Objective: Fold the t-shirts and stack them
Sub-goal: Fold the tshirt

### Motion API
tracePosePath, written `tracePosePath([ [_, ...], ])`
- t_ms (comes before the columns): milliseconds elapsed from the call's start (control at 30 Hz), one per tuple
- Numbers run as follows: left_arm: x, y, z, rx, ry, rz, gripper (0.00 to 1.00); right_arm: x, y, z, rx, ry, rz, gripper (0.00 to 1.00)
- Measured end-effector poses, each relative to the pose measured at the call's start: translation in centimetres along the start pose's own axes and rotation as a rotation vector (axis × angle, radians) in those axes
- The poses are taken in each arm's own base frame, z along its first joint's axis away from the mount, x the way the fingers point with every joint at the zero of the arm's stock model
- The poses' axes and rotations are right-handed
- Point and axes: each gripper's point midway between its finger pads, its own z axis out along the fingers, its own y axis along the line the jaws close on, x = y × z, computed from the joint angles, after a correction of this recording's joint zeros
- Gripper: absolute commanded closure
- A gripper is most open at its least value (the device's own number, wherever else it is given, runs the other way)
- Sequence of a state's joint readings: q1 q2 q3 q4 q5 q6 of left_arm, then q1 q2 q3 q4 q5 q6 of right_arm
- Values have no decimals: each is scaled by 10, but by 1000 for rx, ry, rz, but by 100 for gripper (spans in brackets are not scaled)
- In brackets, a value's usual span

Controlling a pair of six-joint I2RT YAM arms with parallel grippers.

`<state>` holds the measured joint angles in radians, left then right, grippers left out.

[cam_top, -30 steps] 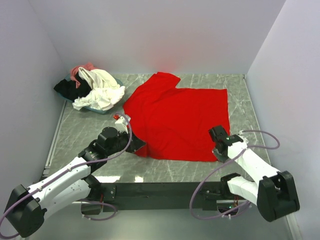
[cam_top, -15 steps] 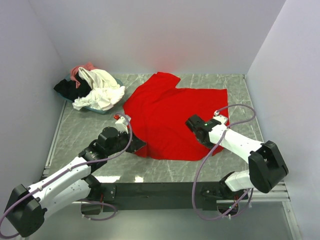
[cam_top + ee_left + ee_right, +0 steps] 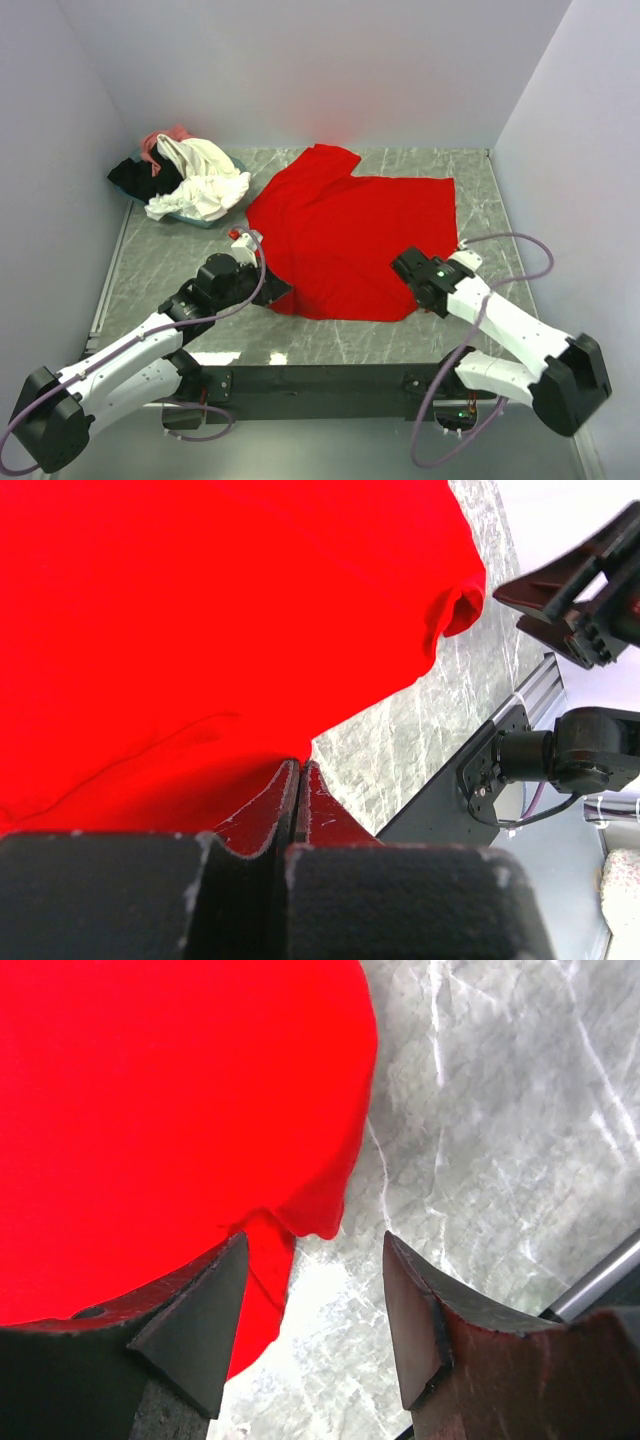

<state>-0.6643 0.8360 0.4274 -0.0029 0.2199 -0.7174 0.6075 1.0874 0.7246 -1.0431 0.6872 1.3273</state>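
A plain bright red cloth t-shirt (image 3: 350,240) lies spread flat on the grey marbled table top (image 3: 150,265), one sleeve pointing to the far wall. The left gripper (image 3: 298,778) sits at the shirt's near-left corner, its jaws pressed tight together on the red hem. The right gripper (image 3: 315,1250) hangs over the near-right corner with its jaws standing wide apart; a small rumpled fold of red cloth lies below the gap, and nothing is held. At the far left, well apart from the red shirt, a heap of cream-white, black and pink cloth shirts (image 3: 195,180) fills a shallow teal-rimmed tray (image 3: 205,221), the cream-white one uppermost
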Motion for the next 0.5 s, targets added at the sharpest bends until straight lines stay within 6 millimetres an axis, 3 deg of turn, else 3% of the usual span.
tracePosePath([
  [300,0,0,0,2,0,0,99,23,-27,13,27,68,31,41],
  [500,0,-1,0,3,1,0,100,31,-20,18,22,95,11,41],
])
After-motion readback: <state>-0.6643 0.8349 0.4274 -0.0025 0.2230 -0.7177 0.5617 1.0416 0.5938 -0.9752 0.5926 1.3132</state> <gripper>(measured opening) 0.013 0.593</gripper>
